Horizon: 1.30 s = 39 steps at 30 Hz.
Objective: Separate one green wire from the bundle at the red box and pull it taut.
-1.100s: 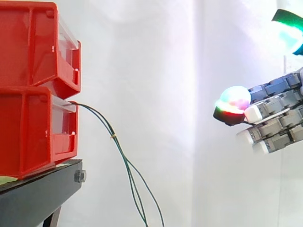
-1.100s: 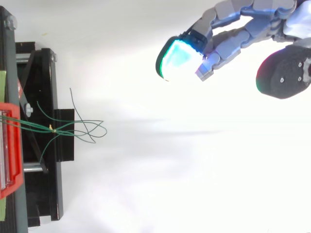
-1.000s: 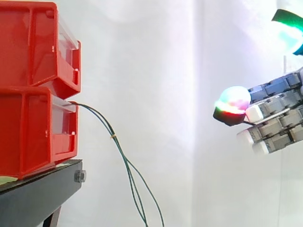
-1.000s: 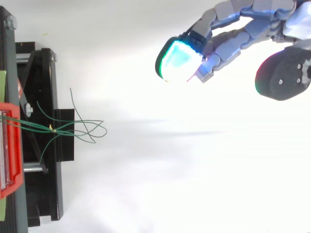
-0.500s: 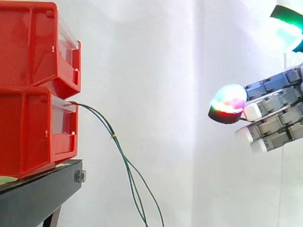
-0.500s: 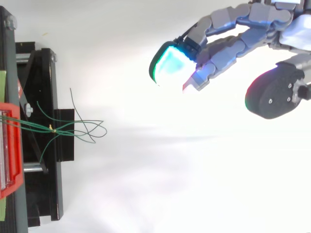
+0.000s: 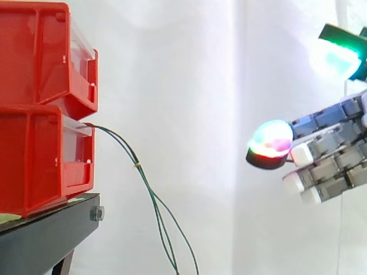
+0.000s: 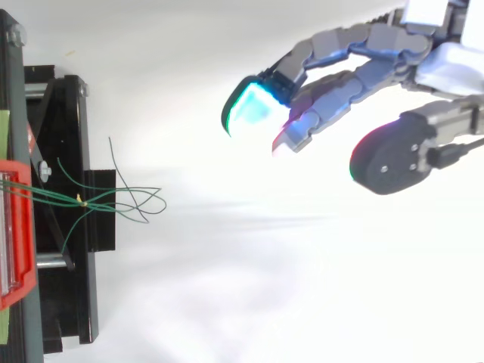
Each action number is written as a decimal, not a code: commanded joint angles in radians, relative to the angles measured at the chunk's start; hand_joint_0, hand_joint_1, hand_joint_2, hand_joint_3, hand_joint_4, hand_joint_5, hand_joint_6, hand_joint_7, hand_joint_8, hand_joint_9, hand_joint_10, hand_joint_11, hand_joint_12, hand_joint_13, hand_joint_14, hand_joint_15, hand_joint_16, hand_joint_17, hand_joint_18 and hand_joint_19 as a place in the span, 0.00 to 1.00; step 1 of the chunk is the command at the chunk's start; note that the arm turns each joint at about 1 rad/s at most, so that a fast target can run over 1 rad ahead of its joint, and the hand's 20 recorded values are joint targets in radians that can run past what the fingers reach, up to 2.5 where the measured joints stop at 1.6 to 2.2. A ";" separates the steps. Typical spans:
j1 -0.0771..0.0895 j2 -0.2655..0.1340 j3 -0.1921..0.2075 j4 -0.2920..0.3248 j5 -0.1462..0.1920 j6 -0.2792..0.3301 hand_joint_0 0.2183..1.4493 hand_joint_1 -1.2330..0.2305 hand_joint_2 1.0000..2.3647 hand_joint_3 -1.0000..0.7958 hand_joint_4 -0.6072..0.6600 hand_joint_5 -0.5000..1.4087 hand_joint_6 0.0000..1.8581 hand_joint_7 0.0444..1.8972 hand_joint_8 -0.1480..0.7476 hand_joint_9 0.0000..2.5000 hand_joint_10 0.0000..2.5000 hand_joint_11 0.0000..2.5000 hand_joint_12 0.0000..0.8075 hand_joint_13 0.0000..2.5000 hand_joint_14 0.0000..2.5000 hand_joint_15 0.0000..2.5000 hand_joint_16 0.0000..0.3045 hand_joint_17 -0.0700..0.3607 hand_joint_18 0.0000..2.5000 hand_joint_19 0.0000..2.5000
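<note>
Several thin green wires (image 7: 150,195) leave the front of the lower red box (image 7: 40,157) and hang down in a bundle held by a small yellow tie (image 7: 137,165). From above, the green wires (image 8: 121,198) fan out past the black stand. My hand (image 8: 355,68) hovers far to the right of the wires, fingers fairly straight and spread, thumb apart, nothing between them. In the side view my hand (image 7: 327,160) sits at about the height of the lower box, its glowing fingertips (image 7: 269,143) pointing left.
A second red box (image 7: 43,57) is stacked on the lower one. Both rest on a black stand (image 7: 46,235) at the left. A white curtain lies behind.
My hand has moved left and slightly down toward the wires, its fingers spread about as before. The wires and boxes have not moved.
</note>
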 commanded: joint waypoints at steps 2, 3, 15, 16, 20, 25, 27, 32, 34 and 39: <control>0.011 -0.024 0.000 0.029 0.039 -0.008 0.24 0.42 0.00 0.29 0.63 0.17 0.27 0.36 0.40 0.34 0.00 0.08 0.36 0.23 0.00 0.08 0.13 0.37 0.15 0.12; 0.013 -0.027 0.000 0.033 0.054 -0.014 0.24 0.42 0.00 0.29 0.63 0.17 0.27 0.36 0.40 0.34 0.00 0.08 0.36 0.24 0.00 0.08 0.13 0.37 0.16 0.12; 0.024 -0.117 0.008 0.136 0.095 0.006 0.21 0.34 0.00 0.28 0.60 0.16 0.27 0.34 0.39 0.24 0.00 0.05 0.38 0.14 0.00 0.05 0.14 0.38 0.06 0.09; 0.025 -0.120 0.008 0.145 0.095 0.001 0.20 0.34 0.00 0.28 0.59 0.16 0.27 0.33 0.38 0.23 0.00 0.02 0.38 0.13 0.00 0.04 0.14 0.38 0.05 0.08; 0.034 -0.123 0.008 0.185 0.114 -0.033 0.18 0.34 0.00 0.28 0.57 0.15 0.27 0.30 0.38 0.20 0.00 0.00 0.38 0.11 0.00 0.02 0.14 0.39 0.02 0.07; 0.044 -0.126 0.008 0.194 0.140 -0.045 0.17 0.36 0.00 0.28 0.58 0.15 0.27 0.31 0.39 0.19 0.00 0.00 0.39 0.09 0.00 0.02 0.15 0.40 0.00 0.07; 0.050 -0.162 0.026 0.208 0.148 -0.042 0.17 0.37 0.00 0.28 0.58 0.15 0.27 0.32 0.39 0.21 0.00 0.00 0.40 0.10 0.00 0.03 0.15 0.40 0.00 0.07; 0.051 -0.269 0.143 0.162 0.146 0.009 0.18 0.37 0.00 0.28 0.60 0.16 0.27 0.34 0.40 0.23 0.00 0.03 0.40 0.11 0.00 0.03 0.15 0.40 0.01 0.07; 0.051 -0.307 0.200 0.133 0.143 0.024 0.19 0.37 0.00 0.28 0.60 0.16 0.27 0.34 0.40 0.24 0.00 0.03 0.40 0.12 0.00 0.03 0.15 0.40 0.01 0.07; 0.053 -0.356 0.292 0.067 0.134 0.027 0.20 0.38 0.00 0.28 0.61 0.16 0.27 0.35 0.41 0.26 0.00 0.05 0.40 0.13 0.00 0.04 0.15 0.40 0.02 0.07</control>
